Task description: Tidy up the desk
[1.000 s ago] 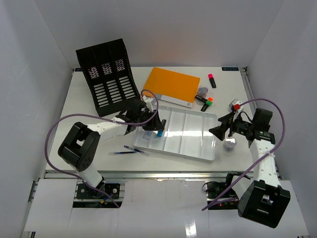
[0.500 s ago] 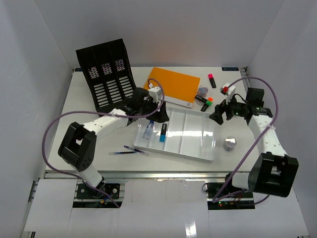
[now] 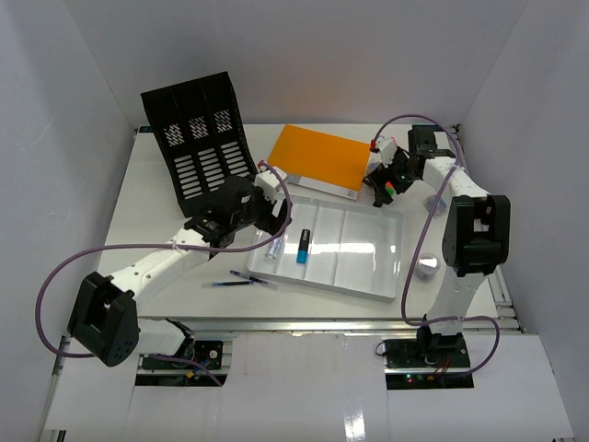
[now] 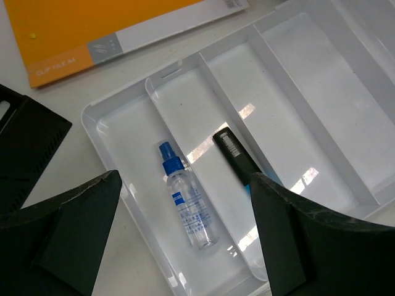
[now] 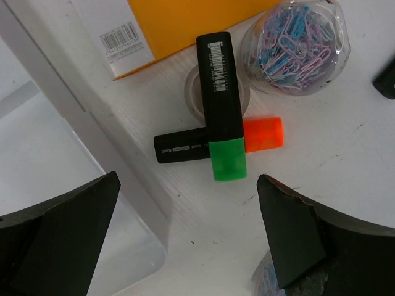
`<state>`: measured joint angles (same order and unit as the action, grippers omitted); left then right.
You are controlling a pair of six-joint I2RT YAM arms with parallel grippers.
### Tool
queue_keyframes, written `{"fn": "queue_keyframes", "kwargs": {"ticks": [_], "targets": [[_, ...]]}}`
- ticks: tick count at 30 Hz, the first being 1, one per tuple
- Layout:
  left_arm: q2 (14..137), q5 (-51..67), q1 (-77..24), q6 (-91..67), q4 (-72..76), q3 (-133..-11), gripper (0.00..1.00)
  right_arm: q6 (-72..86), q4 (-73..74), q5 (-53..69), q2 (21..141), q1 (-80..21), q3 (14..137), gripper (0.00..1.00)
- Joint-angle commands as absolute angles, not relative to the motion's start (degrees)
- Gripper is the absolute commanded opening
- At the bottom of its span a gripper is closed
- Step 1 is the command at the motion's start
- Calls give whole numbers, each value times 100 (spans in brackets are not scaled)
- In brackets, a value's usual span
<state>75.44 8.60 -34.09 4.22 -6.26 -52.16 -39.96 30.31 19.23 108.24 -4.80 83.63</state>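
The white desk [image 3: 152, 226] holds a white compartmented tray [image 3: 354, 276]. In the tray's left compartments lie a clear spray bottle [image 4: 190, 209] with a blue cap and a black highlighter [image 4: 236, 158] with a blue cap. My left gripper [image 4: 185, 177] hangs open above the bottle, touching nothing; it is also seen from above [image 3: 279, 216]. At the back right my right gripper [image 5: 188, 180] is open over a green-capped highlighter [image 5: 220, 105], which lies across an orange-capped one [image 5: 207, 145]. It holds nothing.
An orange folder [image 3: 317, 158] lies behind the tray, with a black file rack [image 3: 198, 143] at the back left. A jar of paper clips [image 5: 296, 46] stands by the highlighters. A pink highlighter [image 3: 394, 149], a silver object [image 3: 428, 267] and pens [image 3: 241, 279] lie on the desk.
My left gripper opened, left the blue-capped highlighter in the tray and drew back. My right arm swung from beside the silver object to the back, over the highlighters.
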Motion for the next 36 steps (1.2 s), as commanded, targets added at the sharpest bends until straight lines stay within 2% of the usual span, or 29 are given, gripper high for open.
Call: {"fn": "queue_keyframes", "kwargs": {"ticks": [1, 13, 23, 36], "targets": [[7291, 525, -3428, 686, -413, -5192, 96, -4177, 3442, 1764, 11134, -466, 9043, 98], [7269, 381, -3428, 735, -399, -5148, 96, -4400, 3633, 1787, 11838, -519, 9614, 69], [7242, 325, -3431, 744, -396, -5133, 96, -4424, 3621, 1673, 12126, -519, 9914, 67], [7225, 301, -3428, 738, -376, -5122, 96, -4439, 3624, 1720, 12288, -519, 9916, 54]]}}
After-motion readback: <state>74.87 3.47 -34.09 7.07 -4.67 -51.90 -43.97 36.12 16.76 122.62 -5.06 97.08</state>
